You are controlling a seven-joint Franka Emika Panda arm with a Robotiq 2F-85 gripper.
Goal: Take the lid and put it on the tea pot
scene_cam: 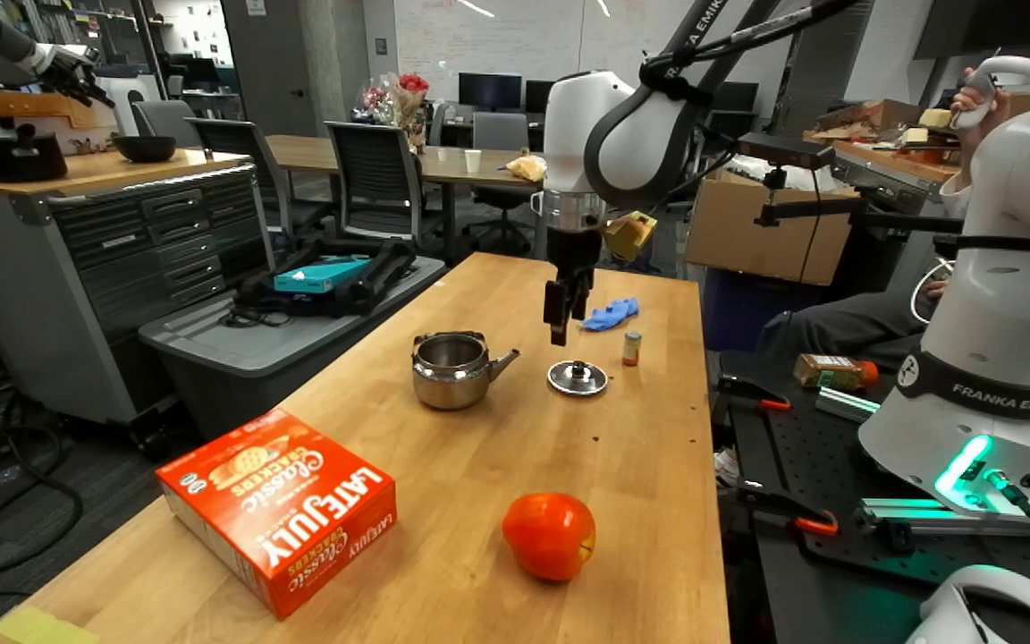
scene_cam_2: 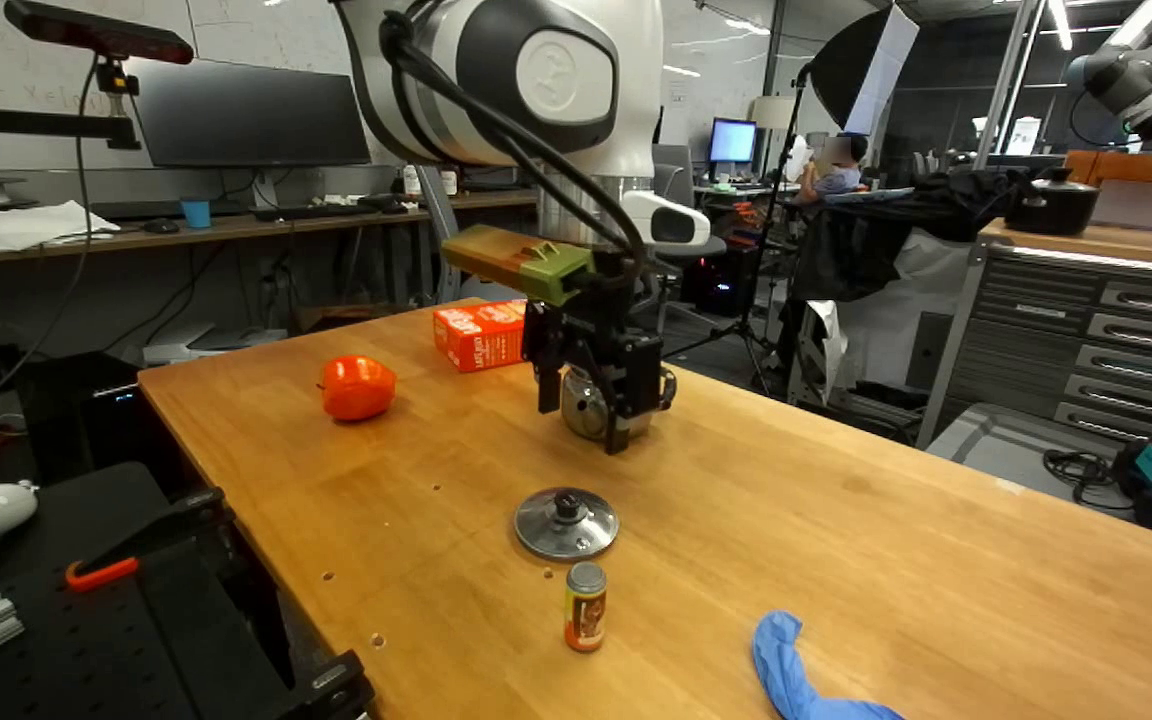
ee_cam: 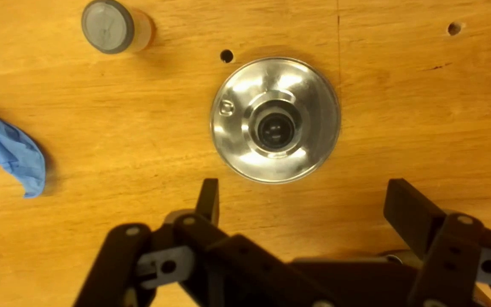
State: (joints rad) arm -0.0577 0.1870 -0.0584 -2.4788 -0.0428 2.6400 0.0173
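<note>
In the wrist view the gripper (ee_cam: pixel 303 187) is hanging over the table (ee_cam: pixel 143 128), its fingers (ee_cam: pixel 411 213) spreading wide with nothing between them. The lid (ee_cam: pixel 275 119) is lying flat just ahead of the fingertips, its dark knob (ee_cam: pixel 276 131) sitting slightly off the middle of the gap (being round, the lid is offering no long axis to match). A small capped jar (ee_cam: pixel 107 27) is standing near the lid, on the side away from the gripper; what it is holding I cannot tell. A blue glove (ee_cam: pixel 7 149) is lying farther from the lid than the jar.

In an exterior view the tea pot (scene_cam: pixel 452 380) is standing near the lid, its spout pointing toward the lid's side. The pot is gaping uncovered (its bottom is hiding, so I cannot tell whether anything is inside). A cracker box (scene_cam: pixel 282 501) is resting well apart from the lid, its contents not showing.

In an exterior view the gripper is covering part of the pot while the lid (scene_cam_2: pixel 566 530) is lying clear, so the gripper is probably hanging on the pot's side of the lid. The coming move is likely calling for a shift toward the lid, then a descent astride the knob.
</note>
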